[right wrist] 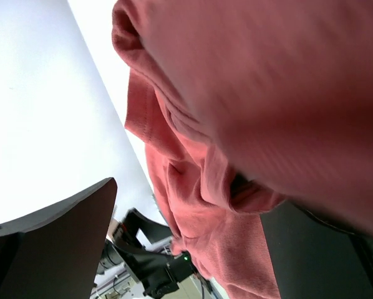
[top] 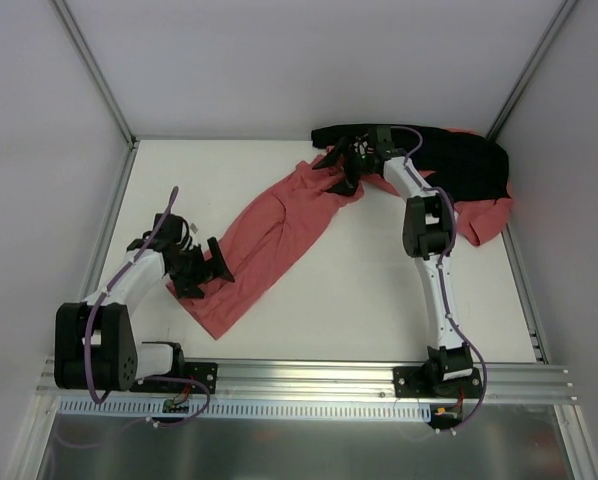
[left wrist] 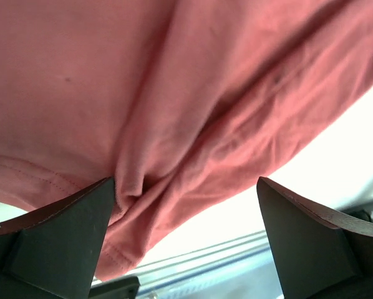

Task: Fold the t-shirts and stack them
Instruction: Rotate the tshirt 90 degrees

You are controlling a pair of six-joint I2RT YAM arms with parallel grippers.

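t-shirt in hand — salmon-red, thin, rumpled into a long twisted band on the worktop, running from the left jaws to the right jaws. not flat, no fold made yet.

left jaws: spread wide, gripping nothing. the near end of the shirt sits bunched between them; a fold touches the inner face of one finger, the other finger stands clear of the cloth.

right jaws: also wide open, nothing pinched. the far end of the shirt is bunched between them and draped close over the lens.

just beyond the right jaws, in the far right corner: more salmon-red cloth heaped with a dark cloth — probably the shirts waiting their turn.

step, as i judge it: take both ends and spread the shirt flat before folding. to do it well, close each set of jaws on a single edge, not the whole wad; draw the ends apart evenly and low over the worktop; pull away from the heap so it isn't dragged along.
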